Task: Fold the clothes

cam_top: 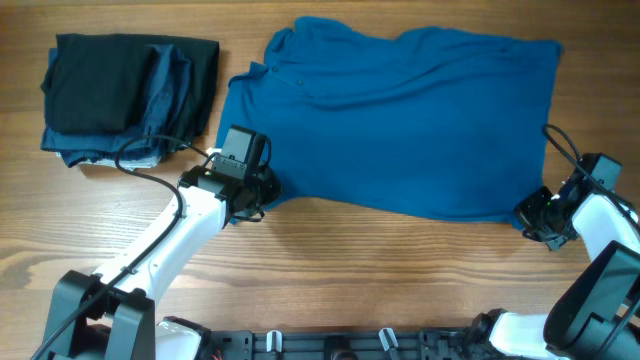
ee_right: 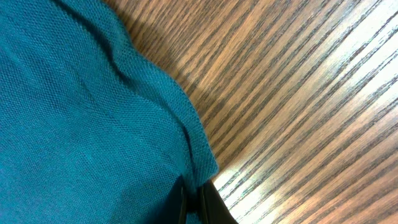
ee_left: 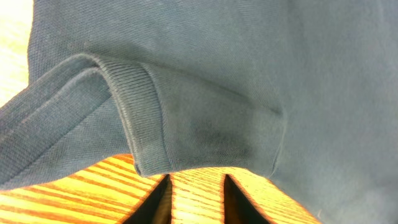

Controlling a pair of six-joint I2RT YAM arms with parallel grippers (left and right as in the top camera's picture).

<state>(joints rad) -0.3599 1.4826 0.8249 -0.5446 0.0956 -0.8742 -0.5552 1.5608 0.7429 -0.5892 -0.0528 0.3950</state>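
Closest under the overhead camera rises the left arm (cam_top: 170, 235), its left gripper (cam_top: 255, 197) at the near-left sleeve of the blue polo shirt (cam_top: 400, 120), which lies spread on the wooden table (cam_top: 380, 290); the right gripper (cam_top: 537, 215) sits at the shirt's near-right corner, and a pile of folded dark clothes (cam_top: 130, 95) rests just left of the shirt. In the left wrist view, the fingers (ee_left: 152, 202) stand parted over bare wood, holding nothing, with the shirt's ribbed cuff (ee_left: 140, 118) just beyond their tips. In the right wrist view, the jaws are pinched together on the shirt's hem corner (ee_right: 202, 165).
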